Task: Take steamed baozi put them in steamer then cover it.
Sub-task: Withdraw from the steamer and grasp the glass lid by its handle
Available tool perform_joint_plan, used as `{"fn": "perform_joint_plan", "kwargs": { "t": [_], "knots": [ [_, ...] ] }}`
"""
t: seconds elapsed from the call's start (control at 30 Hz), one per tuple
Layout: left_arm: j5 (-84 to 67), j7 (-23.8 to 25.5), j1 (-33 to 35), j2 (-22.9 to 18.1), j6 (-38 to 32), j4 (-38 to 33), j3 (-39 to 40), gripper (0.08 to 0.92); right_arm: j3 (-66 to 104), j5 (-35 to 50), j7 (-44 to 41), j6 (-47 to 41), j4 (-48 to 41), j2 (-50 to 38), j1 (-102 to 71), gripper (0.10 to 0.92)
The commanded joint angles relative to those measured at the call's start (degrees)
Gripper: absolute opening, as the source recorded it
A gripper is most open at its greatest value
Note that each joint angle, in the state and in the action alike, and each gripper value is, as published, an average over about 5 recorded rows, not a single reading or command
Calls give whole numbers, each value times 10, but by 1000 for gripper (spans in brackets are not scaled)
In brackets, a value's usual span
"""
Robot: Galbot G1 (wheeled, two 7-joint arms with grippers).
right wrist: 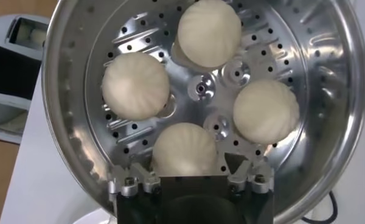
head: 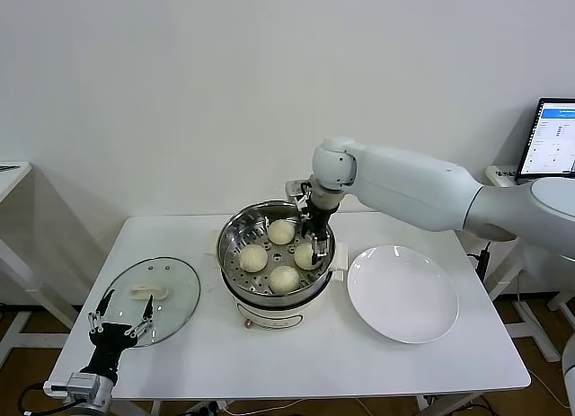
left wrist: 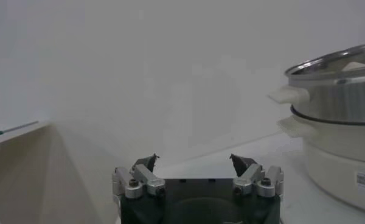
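Four steamed baozi [right wrist: 135, 84] sit inside the steamer [head: 234, 237]. The right claw [right wrist: 191, 165] straddles the nearest bun, seemingly released; lifting carelessly could drag it out. The cover [head: 184, 290] lies on the surface [head: 359, 362] beside the spread left claw [head: 119, 323].

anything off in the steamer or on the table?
Nothing stands out. Four baozi sit apart on the steamer tray; the right tool is at the fourth. Cover flat beside the left tool; plate bare.
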Motion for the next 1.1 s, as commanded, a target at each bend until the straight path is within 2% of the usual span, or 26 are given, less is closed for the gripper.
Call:
{"fn": "perform_joint_plan", "kwargs": {
  "t": [0.03,0.23,0.43,0.53,0.83,0.97,1.1],
  "knots": [
    [2,-2,2,0,1,-6,3,823,26,56,-10,2,22,-62,54,822],
    [4,-5,5,-1,1,-10,7,823,107,73,-9,0,50,-143,29,823],
    [4,-11,7,-2,4,-15,10,823,305,71,36,9,97,-240,-100,823],
    [6,-16,6,-1,8,-17,15,823,397,87,106,36,126,-278,-171,823],
    [10,-30,3,1,15,-17,25,823,598,233,443,178,201,-365,-411,823],
    [16,-30,0,2,13,-11,24,823,723,258,559,234,236,-368,-567,823],
    [24,-30,-2,4,7,-10,26,823,888,257,635,268,278,-327,-747,823]
  ]
}}
